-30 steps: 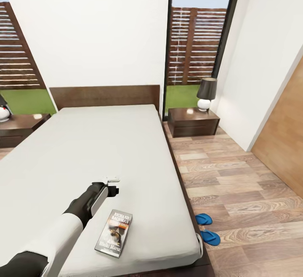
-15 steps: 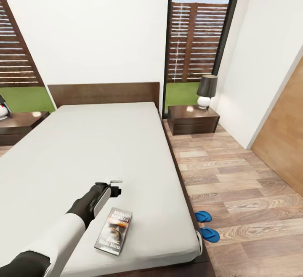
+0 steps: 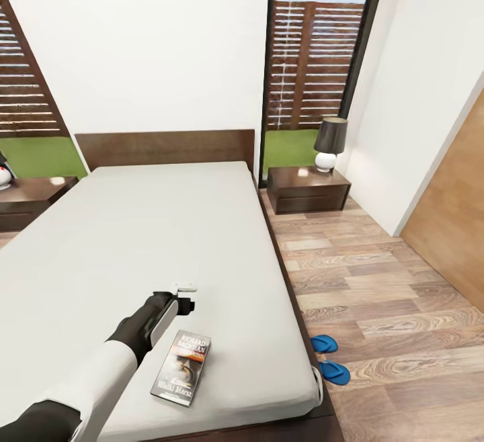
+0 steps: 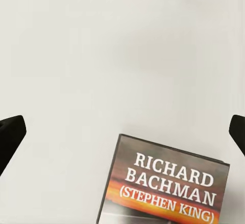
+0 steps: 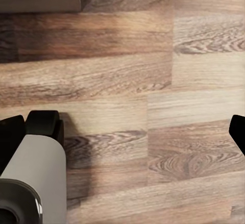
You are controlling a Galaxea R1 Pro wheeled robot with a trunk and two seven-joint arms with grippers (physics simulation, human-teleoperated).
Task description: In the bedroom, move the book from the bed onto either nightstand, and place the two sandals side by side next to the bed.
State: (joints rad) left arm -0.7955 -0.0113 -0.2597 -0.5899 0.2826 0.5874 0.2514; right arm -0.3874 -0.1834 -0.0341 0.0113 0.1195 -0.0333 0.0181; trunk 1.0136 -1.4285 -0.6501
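Since a second ago my head camera has crept a little, so the bed and its headboard sit slightly higher in the head view; my left arm has hardly shifted against the mattress. My left gripper hovers over the pale-grey mattress, just beyond the far short edge of the book, which lies flat near the foot corner of the bed, at about 6 o'clock from the gripper. Through my left wrist camera the book shows its "Richard Bachman" lettering above the orange band, and my two dark fingertips stand wide apart at the frame's edges, nothing between them. My right gripper's fingertips are likewise spread wide, over the bare plank floor. The two sandals lie on the floor beside the bed's foot corner, at about 3 o'clock from the book, near each other. One nightstand with a black-shaded lamp stands at the bed's head, at 1 o'clock; the other nightstand is at 10 o'clock.
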